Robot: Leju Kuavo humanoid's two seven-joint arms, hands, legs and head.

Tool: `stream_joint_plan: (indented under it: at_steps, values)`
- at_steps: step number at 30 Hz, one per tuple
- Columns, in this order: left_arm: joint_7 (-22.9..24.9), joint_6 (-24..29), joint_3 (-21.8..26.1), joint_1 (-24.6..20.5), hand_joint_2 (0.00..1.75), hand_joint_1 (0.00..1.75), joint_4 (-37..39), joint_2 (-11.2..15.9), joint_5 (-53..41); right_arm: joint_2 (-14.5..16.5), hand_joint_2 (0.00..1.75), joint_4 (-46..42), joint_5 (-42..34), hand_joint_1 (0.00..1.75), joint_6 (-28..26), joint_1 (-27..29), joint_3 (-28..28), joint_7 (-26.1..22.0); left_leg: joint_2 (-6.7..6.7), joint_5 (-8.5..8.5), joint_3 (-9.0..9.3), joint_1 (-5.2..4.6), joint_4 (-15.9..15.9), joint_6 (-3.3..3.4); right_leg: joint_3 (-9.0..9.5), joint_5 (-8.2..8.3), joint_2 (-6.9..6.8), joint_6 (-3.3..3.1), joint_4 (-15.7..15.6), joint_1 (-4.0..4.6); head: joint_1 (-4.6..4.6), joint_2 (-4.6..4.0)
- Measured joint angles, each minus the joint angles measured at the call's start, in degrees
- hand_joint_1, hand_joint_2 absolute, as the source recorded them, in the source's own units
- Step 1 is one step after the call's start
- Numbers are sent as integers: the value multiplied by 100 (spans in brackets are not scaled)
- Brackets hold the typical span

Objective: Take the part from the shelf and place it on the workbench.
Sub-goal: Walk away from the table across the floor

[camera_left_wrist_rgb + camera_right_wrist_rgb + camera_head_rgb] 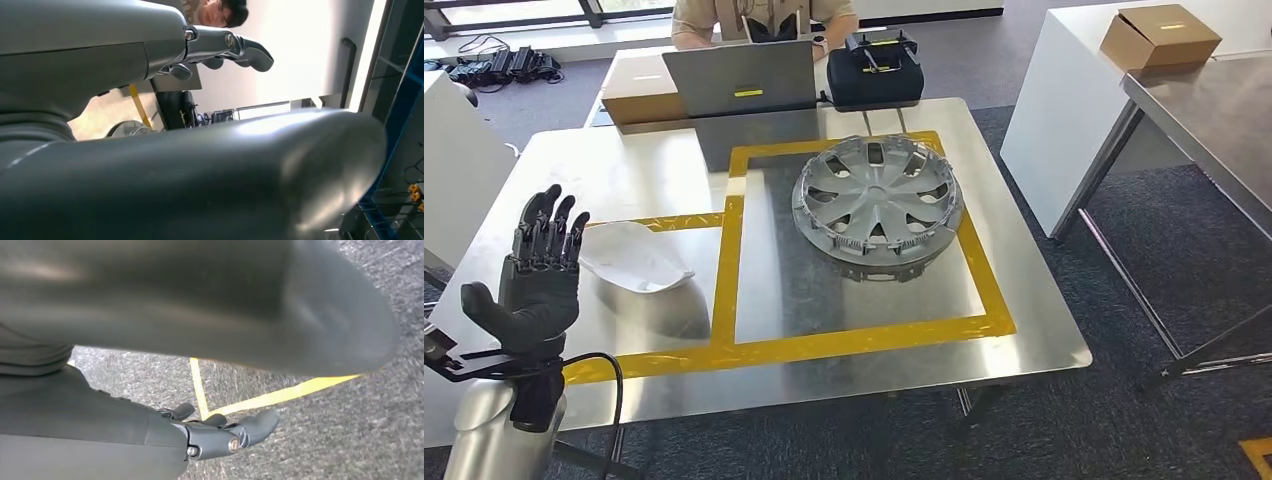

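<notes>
From the head view, the left hand (536, 280) is raised over the near left corner of the metal workbench (1024, 300), fingers straight up, a little apart and holding nothing, while the white part (634, 257) lies on the bench just beside it, left of the yellow tape square (729, 260) that frames a silver hubcap (879, 205). The left wrist view shows that hand's fingers (240, 50) stretched out and empty; in the right wrist view the right hand (220, 432) hangs over grey carpet (350, 430) crossed by yellow floor tape (275, 397), fingers loosely extended around nothing
</notes>
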Motion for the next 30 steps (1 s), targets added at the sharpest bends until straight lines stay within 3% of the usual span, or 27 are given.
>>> stream_joint_plan:
  at_steps: [2, 4, 5, 6, 7, 10, 12, 15, 17, 19, 20, 21, 22, 24, 26, 27, 30]
  values:
    - [0, 7, 7, -14, 0, 0, 14, 10, -41, 1, 0, 0, -2, 0, -4, -8, 0, 0, 6, -343, -163, 17, 381, -61, -97, 99, -15, -68, -14, -13, -38, 0]
    - [0, 9, 7, -24, 0, 0, 36, 15, -62, 0, 0, 0, -7, 0, -11, -7, 0, 2, 10, -836, -394, 26, 1112, -101, -217, 185, -20, -87, -9, -4, -76, 0]
    - [0, 10, 7, -24, 0, 0, 50, 14, -76, 1, 0, 0, -9, 0, -14, -6, 0, 2, 10, -983, -446, 27, 1391, -110, -278, 226, -22, -86, -4, 1, -82, 0]
    - [-1, 10, 6, -23, 0, 0, 65, 15, -96, 1, 0, 0, -10, 0, -15, -4, 0, 3, 9, -1029, -402, 26, 1485, -109, -337, 267, -23, -82, 2, 5, -87, 0]
    - [-3, 10, 5, -24, 0, 0, 78, 18, -113, 1, 0, 0, -11, 0, -16, -3, 0, 3, 10, -972, -240, 26, 1345, -101, -388, 303, -24, -74, 10, 6, -92, 0]
    - [-20, 10, 4, -43, 0, 0, 90, 42, -131, 1, 0, 0, -11, 0, -17, -3, 0, 2, 10, -666, 548, 11, 186, -28, -474, 399, -21, -17, 25, 12, -103, 0]
    - [-33, 10, 3, -58, 0, 0, 94, 60, -132, 1, 0, 0, -12, 0, -17, -5, 0, 1, 6, -606, 721, -27, -151, 52, -481, 464, -19, 57, 9, 10, -107, 0]
    - [-39, 10, 3, -65, 0, 0, 107, 69, -133, 1, 0, 0, -13, 0, -18, -3, 0, 2, 14, -462, 653, -34, -165, 186, -502, 505, -14, 170, -4, -7, -105, 0]
    - [-39, 10, 3, -70, 0, 0, 111, 64, -136, 1, 0, 0, -11, 0, -18, -3, 0, 4, 34, -344, 563, -10, -193, 270, -635, 171, -8, 216, 313, -12, -80, 0]
    - [-39, 10, 3, -67, 0, 0, 122, 60, -141, 1, 0, 0, -11, 0, -17, -5, 0, 4, 44, -234, 415, -20, -181, 317, -861, -370, -7, 251, 1012, -11, -50, 0]
    - [-39, 10, 3, -63, 0, 0, 131, 56, -142, 1, 0, 0, -11, 0, -17, -5, 0, 3, 45, -177, 330, -25, -171, 323, -939, -546, -7, 264, 1344, -10, -41, 0]
    - [-39, 10, 3, -58, 0, 0, 139, 54, -143, 1, 0, 0, -11, 0, -17, -5, 0, 3, 45, -124, 245, -29, -157, 321, -946, -606, -7, 270, 1539, -9, -38, 0]
    - [-39, 10, 3, -53, 0, 0, 146, 51, -144, 1, 0, 0, -10, 0, -16, -6, 0, 3, 45, -73, 157, -31, -137, 314, -858, -550, -7, 270, 1546, -9, -34, 0]
    - [-43, 10, 3, -37, 0, 0, 152, 49, -145, 0, 0, 0, -8, 0, -11, -12, 0, 1, 44, 14, -7, -32, -79, 286, -378, -281, -7, 243, 982, -7, -27, 0]
    - [-56, 16, 2, -6, 0, 0, 138, 48, -148, -2, 0, 0, 1, 0, -1, -34, 0, -12, 47, 93, -115, -35, -29, 233, 123, -191, -5, 184, 241, 21, -26, 0]
    - [-67, 22, -1, 13, 0, 0, 127, 45, -151, -3, 0, 0, 5, 0, 9, -44, 0, -29, 50, 130, -136, -34, -16, 198, 248, -207, -1, 148, 28, 39, -26, 0]
    - [-96, 57, -9, 91, 0, 0, 88, 36, -166, -1, 0, 0, 16, 0, 50, -49, 0, -138, 49, 255, -149, -15, -56, 82, 203, -115, 1, 21, -61, 62, -23, 0]
